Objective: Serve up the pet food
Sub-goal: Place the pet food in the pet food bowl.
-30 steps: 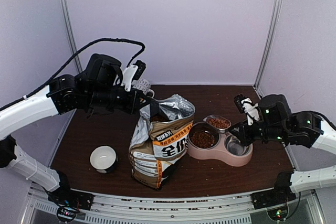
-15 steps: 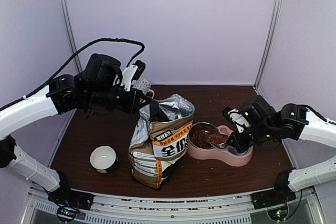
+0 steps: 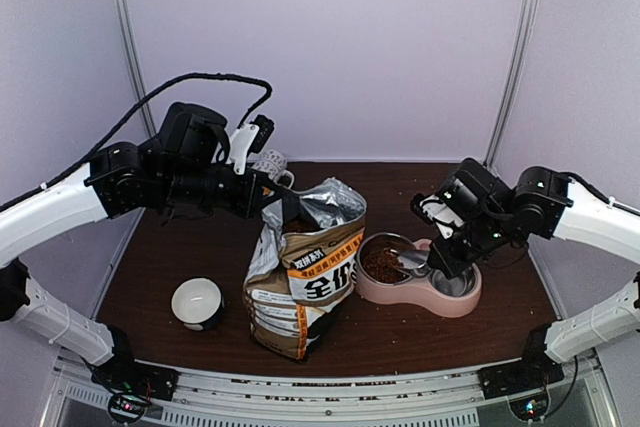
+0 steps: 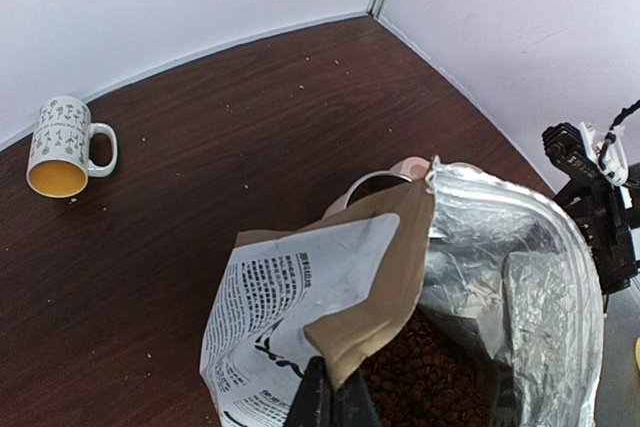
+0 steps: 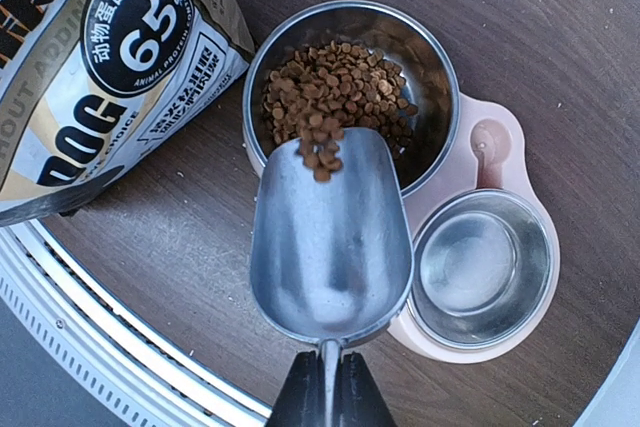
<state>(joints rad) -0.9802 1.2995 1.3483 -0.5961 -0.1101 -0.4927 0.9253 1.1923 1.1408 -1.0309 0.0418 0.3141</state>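
Two hands engaged. Right hand [image 5: 327,392] closed narrow on the handle of a steel scoop [image 5: 330,237], long axis running straight away from the hand toward the bag-side cup [image 5: 432,67] of the pink double bowl [image 5: 488,142]. Pet food [image 5: 335,97] heaped in that cup, with a small cluster spilling over the scoop's far lip; more visible inside the open bag [image 4: 520,287]. Second cup [image 5: 480,267] showing bare steel. Left hand [image 4: 330,402] pinched shut on the bag's rim, holding the mouth open, well apart from the bowl. Judged: pour nearly finished; right hand the nearer for any refill, bag mouth lying to its left across the bench [image 3: 190,247].
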